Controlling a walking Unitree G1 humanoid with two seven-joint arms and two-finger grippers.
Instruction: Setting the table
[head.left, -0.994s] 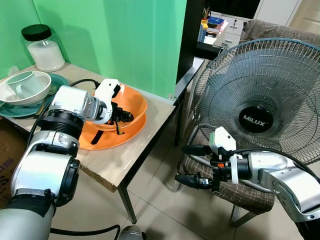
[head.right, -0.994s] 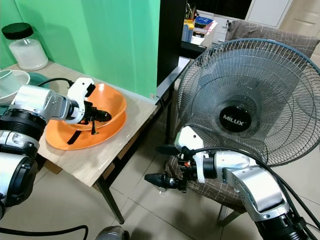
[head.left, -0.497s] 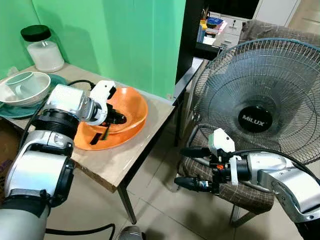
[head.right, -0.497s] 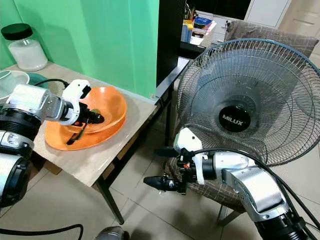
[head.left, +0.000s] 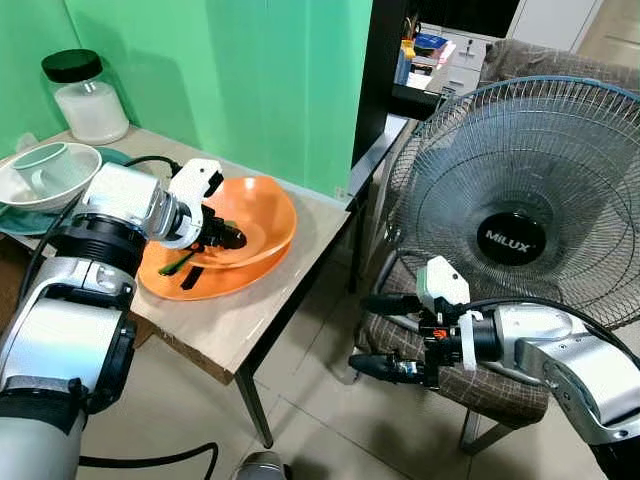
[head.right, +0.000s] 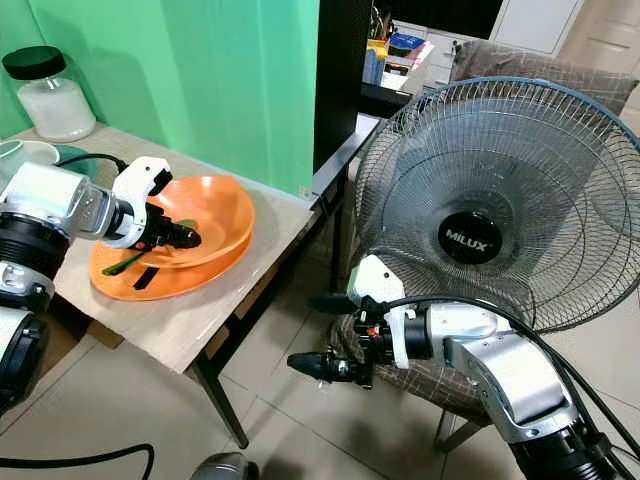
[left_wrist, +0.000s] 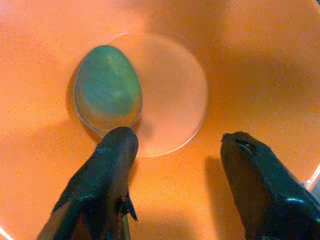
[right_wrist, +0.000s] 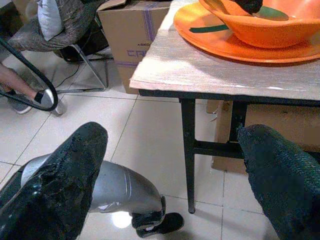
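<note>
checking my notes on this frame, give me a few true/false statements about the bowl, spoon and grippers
1. The green spoon lies inside the orange bowl. True.
2. The left gripper is shut on the spoon. False: its fingers are open, with the spoon's head by one fingertip.
3. The orange bowl sits on an orange plate. True.
4. The right gripper holds a cup. False: it is open, holding nothing, out over the floor beside the table.
</note>
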